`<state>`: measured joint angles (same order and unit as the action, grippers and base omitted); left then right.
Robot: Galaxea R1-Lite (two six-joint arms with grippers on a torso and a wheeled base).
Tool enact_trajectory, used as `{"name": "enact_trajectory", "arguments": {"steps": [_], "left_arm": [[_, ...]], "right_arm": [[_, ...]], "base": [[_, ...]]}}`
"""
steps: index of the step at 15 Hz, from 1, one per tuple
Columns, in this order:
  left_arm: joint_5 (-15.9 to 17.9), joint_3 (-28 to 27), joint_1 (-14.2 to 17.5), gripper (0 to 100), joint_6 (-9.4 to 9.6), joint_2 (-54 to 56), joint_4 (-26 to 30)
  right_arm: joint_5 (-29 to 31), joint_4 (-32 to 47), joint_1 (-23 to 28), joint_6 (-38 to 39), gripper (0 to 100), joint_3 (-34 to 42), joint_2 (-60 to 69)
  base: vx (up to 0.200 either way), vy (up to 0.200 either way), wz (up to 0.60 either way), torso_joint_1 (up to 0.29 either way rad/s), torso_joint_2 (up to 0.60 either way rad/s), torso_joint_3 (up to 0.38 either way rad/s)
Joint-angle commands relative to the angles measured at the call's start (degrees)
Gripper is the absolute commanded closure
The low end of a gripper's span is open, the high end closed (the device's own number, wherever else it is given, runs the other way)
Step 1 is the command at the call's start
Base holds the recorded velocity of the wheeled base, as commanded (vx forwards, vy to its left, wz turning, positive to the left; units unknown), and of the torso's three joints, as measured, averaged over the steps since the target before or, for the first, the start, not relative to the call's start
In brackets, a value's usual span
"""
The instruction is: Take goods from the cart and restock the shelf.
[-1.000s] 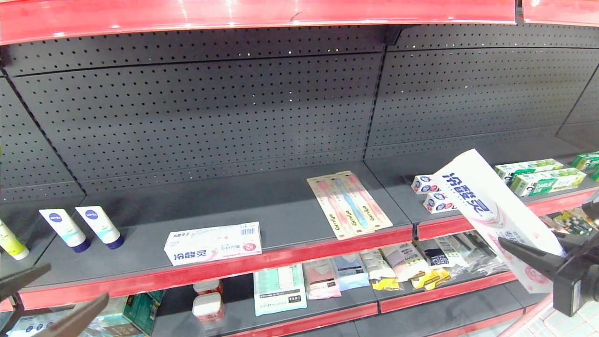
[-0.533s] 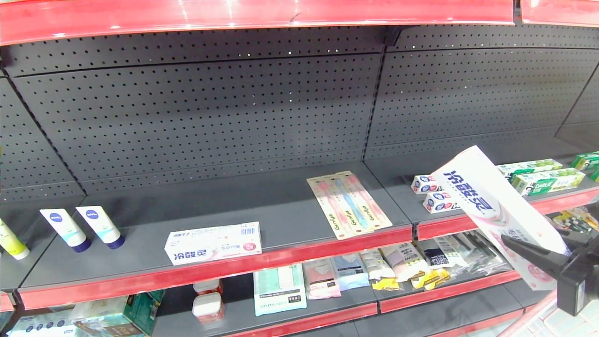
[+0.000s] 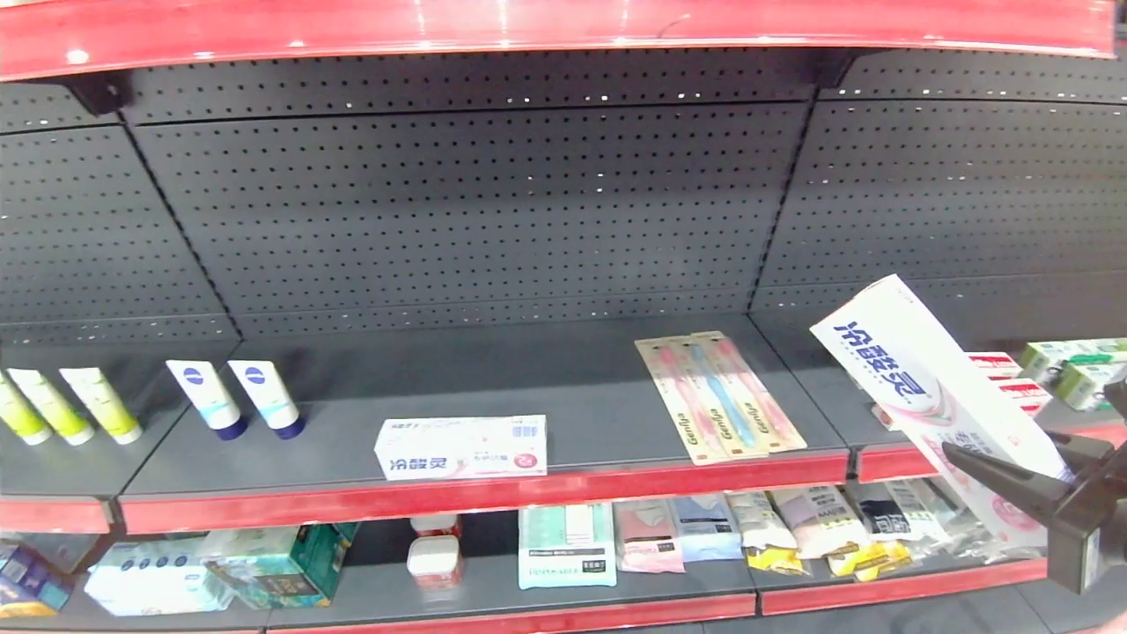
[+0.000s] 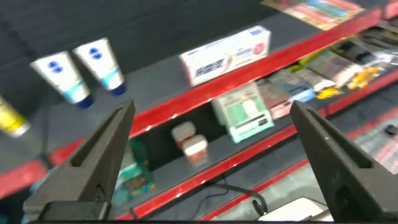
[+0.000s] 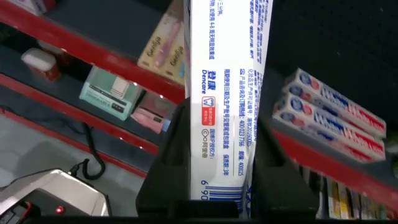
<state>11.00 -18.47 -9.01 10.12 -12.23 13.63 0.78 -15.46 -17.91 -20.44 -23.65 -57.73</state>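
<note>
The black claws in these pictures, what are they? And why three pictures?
They are a robot's hands, called grippers. The picture of the whole shelf comes from a camera on the robot's head. The other two come from cameras on its wrists, so you see each claw up close. The right gripper is shut on a long white box, tilted in front of the shelf. The left gripper is open and empty. On the shelf are a second white box, a toothbrush pack and tubes.

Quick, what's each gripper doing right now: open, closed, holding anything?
Left gripper: open, holding nothing.
Right gripper: shut on the white toothpaste box, which is tilted.
</note>
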Motion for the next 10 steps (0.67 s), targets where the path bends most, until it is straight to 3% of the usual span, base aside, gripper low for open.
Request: {"name": "enact_trajectory", "arguments": {"steps": [1, 4, 9, 10], "left_arm": [[0.0, 0.0, 0.0, 0, -0.01, -0.2, -0.1], [0.0, 0.8, 0.0, 0, -0.01, 0.0, -0.2], [0.1, 2.3, 0.0, 0, 0.08, 2.2, -0.2], [-0.2, 4.3, 0.1, 0, -0.01, 6.5, -0.1]], "right_arm": [[0.0, 0.1, 0.0, 0.0, 100, 0.0, -0.4], [-0.1, 0.1, 0.0, 0.0, 100, -0.2, -1.2], [0.0, 0.0, 0.2, 0.0, 100, -1.4, -2.7], [-0.2, -0.1, 0.0, 0.0, 100, -5.6, -6.7]], "base": [[0.000, 0.000, 0.60, 0.007, 0.00, 0.002], [0.000, 0.000, 0.60, -0.002, 0.00, 0.002], [0.000, 0.000, 0.00, 0.000, 0.00, 0.000], [0.000, 0.000, 0.00, 0.000, 0.00, 0.000]]}}
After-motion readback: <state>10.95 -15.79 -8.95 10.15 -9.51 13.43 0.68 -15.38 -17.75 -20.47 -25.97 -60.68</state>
